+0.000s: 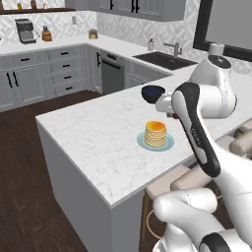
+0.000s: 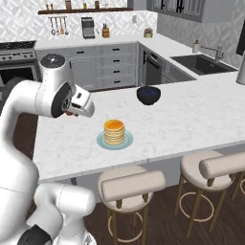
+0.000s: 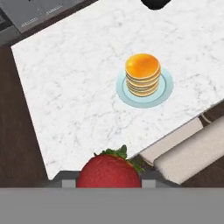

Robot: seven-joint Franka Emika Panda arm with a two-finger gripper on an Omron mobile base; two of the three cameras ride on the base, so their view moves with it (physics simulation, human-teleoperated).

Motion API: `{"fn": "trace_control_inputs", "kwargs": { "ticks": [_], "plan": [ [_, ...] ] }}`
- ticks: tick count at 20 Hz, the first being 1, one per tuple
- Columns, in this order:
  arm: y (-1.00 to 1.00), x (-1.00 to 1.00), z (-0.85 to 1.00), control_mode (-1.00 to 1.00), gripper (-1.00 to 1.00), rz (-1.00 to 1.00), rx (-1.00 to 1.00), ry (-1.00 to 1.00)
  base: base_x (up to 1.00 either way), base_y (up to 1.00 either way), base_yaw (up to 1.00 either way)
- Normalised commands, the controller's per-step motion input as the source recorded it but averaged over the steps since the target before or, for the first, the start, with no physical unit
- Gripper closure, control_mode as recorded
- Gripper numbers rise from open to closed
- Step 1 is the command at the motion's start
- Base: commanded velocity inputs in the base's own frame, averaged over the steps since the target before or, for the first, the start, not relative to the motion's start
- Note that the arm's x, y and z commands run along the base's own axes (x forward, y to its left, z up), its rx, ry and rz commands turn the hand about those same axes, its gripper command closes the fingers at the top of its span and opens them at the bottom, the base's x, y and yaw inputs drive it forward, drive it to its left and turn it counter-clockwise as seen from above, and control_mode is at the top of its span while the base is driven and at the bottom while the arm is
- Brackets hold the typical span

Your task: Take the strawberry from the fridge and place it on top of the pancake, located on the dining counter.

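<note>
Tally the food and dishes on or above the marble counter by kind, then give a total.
Pancake stack: 1
Plate: 1, under the stack
Dark blue bowl: 1
Strawberry: 1, held at the gripper, above the counter
Total: 4

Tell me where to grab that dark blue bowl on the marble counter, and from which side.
Grip the dark blue bowl by its rim, coming straight down from above with one finger inside and one outside. It sits upright and open, its round wall looks too wide to span, and the pancake stack stands well clear, so nothing appears to block a top approach.
</note>
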Motion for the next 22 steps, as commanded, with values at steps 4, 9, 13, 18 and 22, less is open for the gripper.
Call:
{"fn": "trace_control_inputs", "kwargs": {
  "ticks": [4,9,13,18,22],
  "plan": [
    [0.0,0.62,-0.45,-1.0,1.0,-0.13,0.0,0.23,0.0,0.0,0.0],
    [-0.21,0.64,-0.57,-1.0,1.0,-0.04,-0.01,0.06,0.0,0.0,0.0],
    [-0.6,0.83,-0.65,-1.0,1.0,0.0,0.0,0.08,0.0,0.0,0.0],
    [-0.44,0.79,-0.7,-1.0,1.0,0.0,0.0,0.08,0.0,0.0,0.0],
    [-0.02,0.93,-0.57,-1.0,1.0,0.0,0.0,0.19,0.0,0.0,0.0]
  ]
}}
